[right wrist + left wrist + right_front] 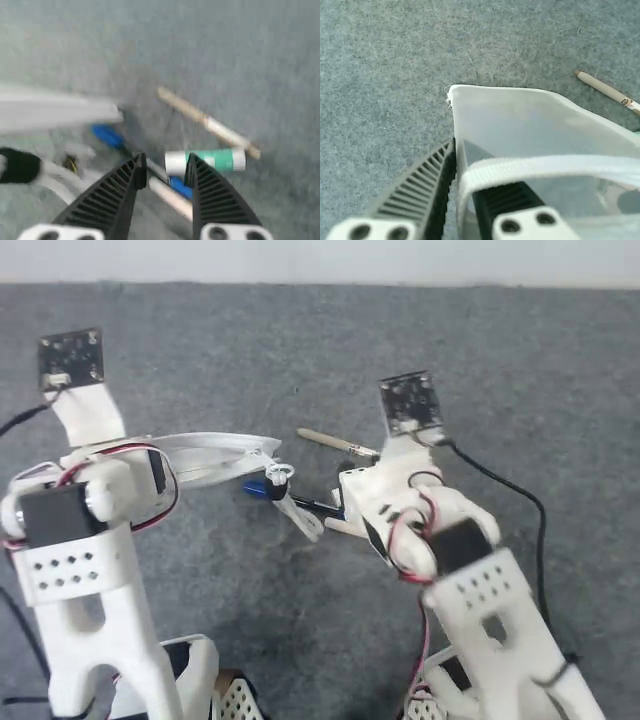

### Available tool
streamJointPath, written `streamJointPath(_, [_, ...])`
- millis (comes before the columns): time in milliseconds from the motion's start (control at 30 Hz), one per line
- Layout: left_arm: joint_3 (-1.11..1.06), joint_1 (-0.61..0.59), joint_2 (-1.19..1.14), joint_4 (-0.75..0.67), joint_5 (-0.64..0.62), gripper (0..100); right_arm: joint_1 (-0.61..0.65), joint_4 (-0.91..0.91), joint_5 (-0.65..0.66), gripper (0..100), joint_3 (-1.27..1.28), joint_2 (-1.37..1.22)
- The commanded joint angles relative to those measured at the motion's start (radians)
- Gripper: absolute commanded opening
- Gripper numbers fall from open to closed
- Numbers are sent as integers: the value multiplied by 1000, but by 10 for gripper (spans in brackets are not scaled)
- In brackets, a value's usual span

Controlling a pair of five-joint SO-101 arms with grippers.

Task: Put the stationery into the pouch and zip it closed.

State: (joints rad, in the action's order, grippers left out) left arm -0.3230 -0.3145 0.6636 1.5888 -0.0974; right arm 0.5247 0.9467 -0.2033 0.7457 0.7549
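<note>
Pouch and stationery lie close together on the grey carpeted surface [200,340]. Your left jaws are clenched on the edge of the white translucent fabric pouch [530,125], just under its white woven strap [545,167]. In the high view, the pouch reaches from your left arm [80,570] towards the middle. Your right jaws stand released, apart, above the loose items just beside the pouch's far end. A white-and-green cylinder [205,161], perhaps a glue stick in this smeared view, sits just past their tips. A blue pen [107,135] lies nearer the pouch and a white stick [170,197] lies between the jaws. A slim beige pen [205,121] lies beyond the cylinder, none of it inside the pouch.
</note>
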Motion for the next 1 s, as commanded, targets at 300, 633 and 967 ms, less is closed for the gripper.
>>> streamJointPath(300, [5, -87, 2, -57, -12, 11, 28, -10, 209, 130, -64, -294])
streamJointPath(633, [2, -189, 0, -77, -12, 11, 87, -107, 328, 127, -64, -486])
streamJointPath(967, [-13, -189, 0, -78, -12, 11, 113, -186, 390, 126, -64, -604])
